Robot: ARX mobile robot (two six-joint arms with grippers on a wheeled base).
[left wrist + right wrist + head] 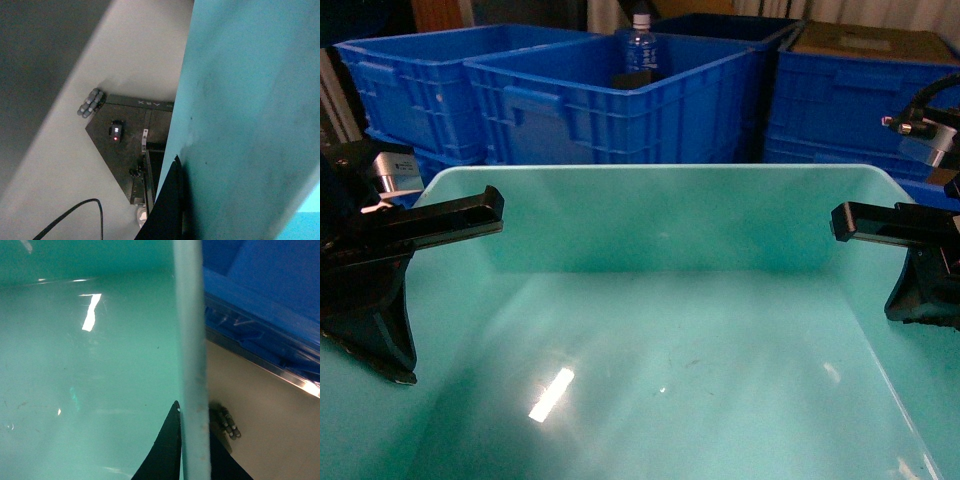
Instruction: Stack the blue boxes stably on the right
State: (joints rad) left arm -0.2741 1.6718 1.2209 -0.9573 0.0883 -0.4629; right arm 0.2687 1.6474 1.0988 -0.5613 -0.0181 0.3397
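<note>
Pale floor [65,165] lies below; ribbed blue crates [610,100] crowd behind. The turquoise bin [670,230] hangs close, left tool [380,300] and right tool [920,270] each clamped over a side rim.

Both grippers are built from chunky black plastic. The left gripper [470,215] is made up of a long flat black finger [450,220] with a squared tip, and a wide wedge-shaped black piece [370,330] is seen below it. A silver metal block [392,170] is fitted behind. The right gripper [850,222] is shaped the same way, glossy black. A black cable [920,100] is looped above it, and a small silver connector [910,125] is attached there.
</note>
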